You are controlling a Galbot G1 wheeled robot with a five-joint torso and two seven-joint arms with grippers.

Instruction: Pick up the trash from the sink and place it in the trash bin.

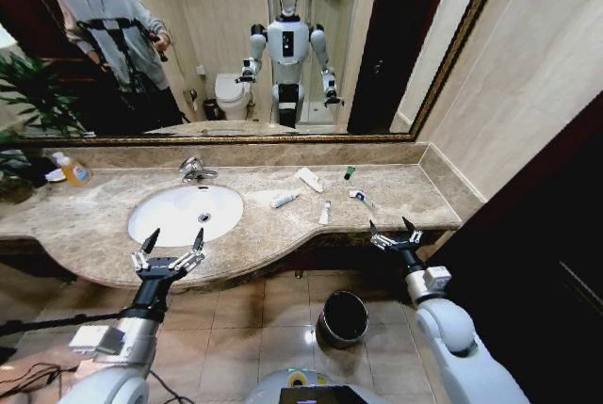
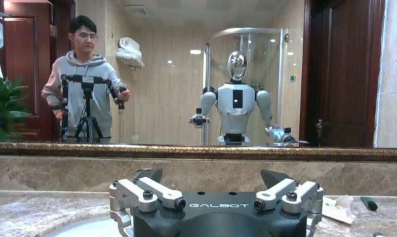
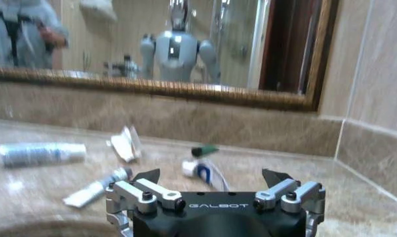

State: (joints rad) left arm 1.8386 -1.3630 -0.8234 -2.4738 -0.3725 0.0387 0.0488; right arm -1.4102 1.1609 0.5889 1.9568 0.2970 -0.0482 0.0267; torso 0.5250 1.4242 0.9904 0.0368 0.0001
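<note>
**Both grippers empty at the counter edge, trash lying beside the basin**

Across the brown marble counter (image 1: 94, 216), largest feature first: the sink (image 1: 174, 220), a white oval bowl with a chrome faucet (image 1: 195, 170) at its far rim. Bowl itself looks bare. The trash sits on the marble to the right of the sink, not in it.

Trash bin (image 1: 344, 316): dark, round, metal rim, on the floor tiles below the counter, forward and right of the sink, between the two arms.

Left gripper (image 1: 172, 242): hovering at the near rim of the sink, fingers spread wide, holding nothing. Right gripper (image 1: 396, 234): at the counter's front edge, well right of the sink, fingers likewise wide apart and empty.

Trash, in falling size, all right of the sink:
- flat white packet (image 1: 310, 179), farthest back toward the mirror
- white tube (image 1: 285, 199), nearest the sink
- second white tube (image 1: 324, 213), closer to the front edge
- blue-and-white tube (image 1: 362, 199), nearest the right gripper
- small dark-green-capped piece (image 1: 349, 172), near the back wall

An orange soap bottle (image 1: 75, 172) stands far left of the sink; not trash.

Risks, as judged:
- Pieces are small and lie flat on hard stone; a closing finger could skid a tube away rather than trap it
- Tubes lie near one another, so reaching for one may nudge a neighbour toward the edge or into the sink
- The packet is thin; pads may close over it without lifting it
- Bin mouth is narrow, and a release off-centre would drop the piece on the floor
</note>
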